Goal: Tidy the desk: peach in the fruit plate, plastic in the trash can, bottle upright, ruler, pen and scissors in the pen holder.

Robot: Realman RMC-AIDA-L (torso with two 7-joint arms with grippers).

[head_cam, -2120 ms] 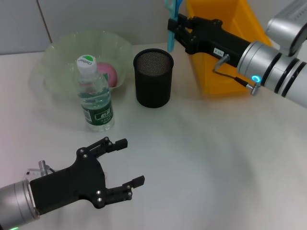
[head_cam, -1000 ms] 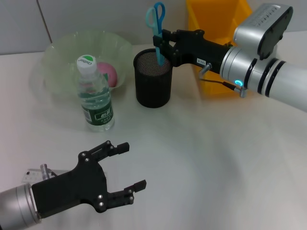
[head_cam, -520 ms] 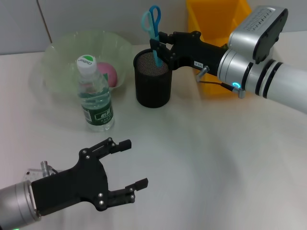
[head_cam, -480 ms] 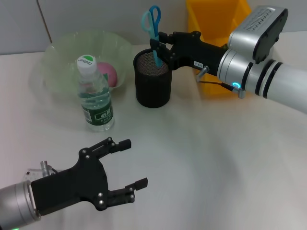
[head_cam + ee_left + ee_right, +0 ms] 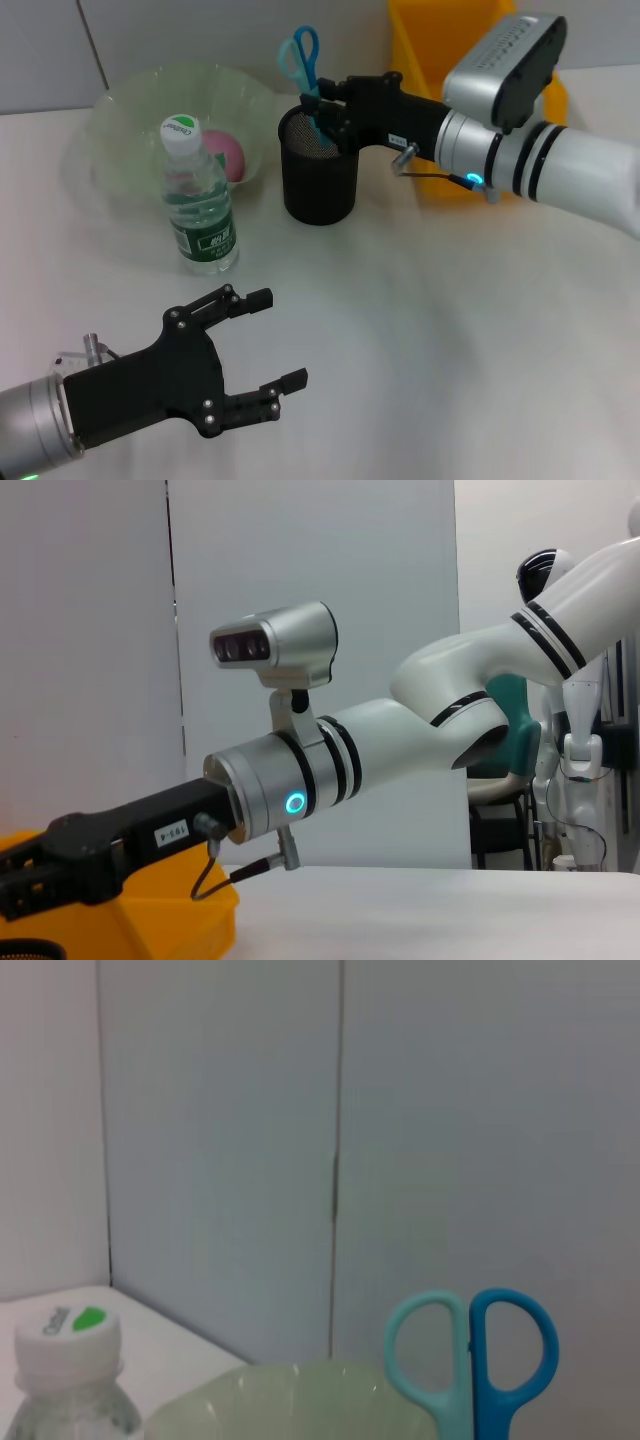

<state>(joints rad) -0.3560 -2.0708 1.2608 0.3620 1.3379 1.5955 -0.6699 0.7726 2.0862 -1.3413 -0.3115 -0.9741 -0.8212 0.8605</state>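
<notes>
The right gripper reaches in from the right, over the rim of the black mesh holder, its fingers closed on the blue scissors just below the handles. The scissors stand handles up, with the blades down inside the holder — how deep they go cannot be seen. The right wrist view shows the two handle loops side by side, one pale, one darker blue.

The left gripper hangs low over the near side of the table, fingers spread wide and holding nothing.

The bottle stands upright left of the holder, white cap on top, just in front of the pale green plate. The pink peach lies in the plate, partly hidden behind the bottle. The yellow bin sits at the back right, behind the right arm — near the holder but not touching it. The ruler and pen are not visible; the holder's inside cannot be made out.
</notes>
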